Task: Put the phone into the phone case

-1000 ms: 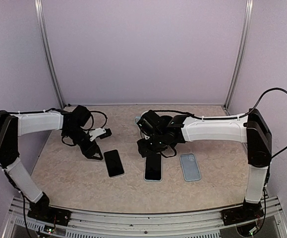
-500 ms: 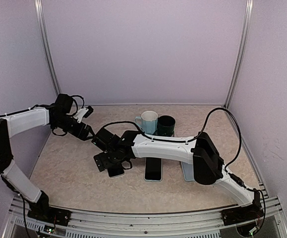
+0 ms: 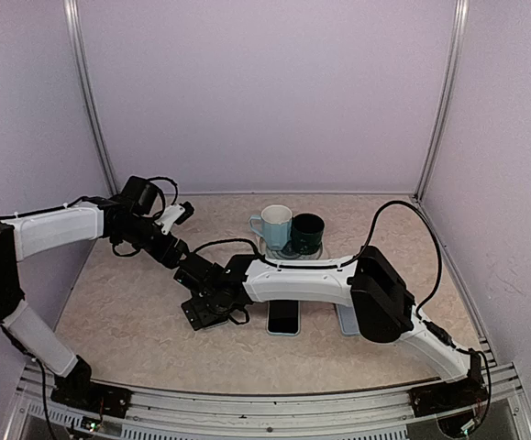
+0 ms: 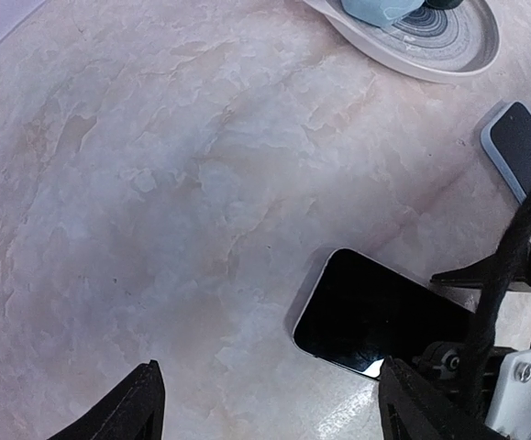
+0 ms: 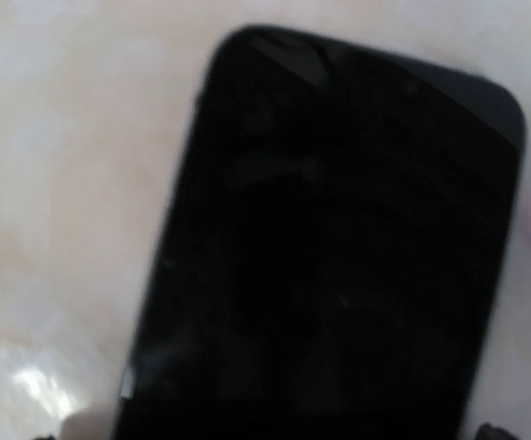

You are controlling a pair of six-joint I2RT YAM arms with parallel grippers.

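Phone (image 4: 375, 316) lies flat on table (image 3: 127, 312), screen up, at 7 o'clock from table middle in top view, not yet lifted. Right gripper (image 3: 205, 310) low over it, jaws spread wide, nothing grasped. Left gripper (image 4: 274, 401) near, at phone's 11 o'clock, also released and empty. Step in hand seems pick-up. Next move calls for pinch across long edges, then carry toward 3 o'clock, past second phone (image 3: 283, 317), to empty case (image 3: 341, 321). Free room at 9 o'clock; mugs (image 3: 288, 229) crowd 1 o'clock; right arm's elbow covers most of case
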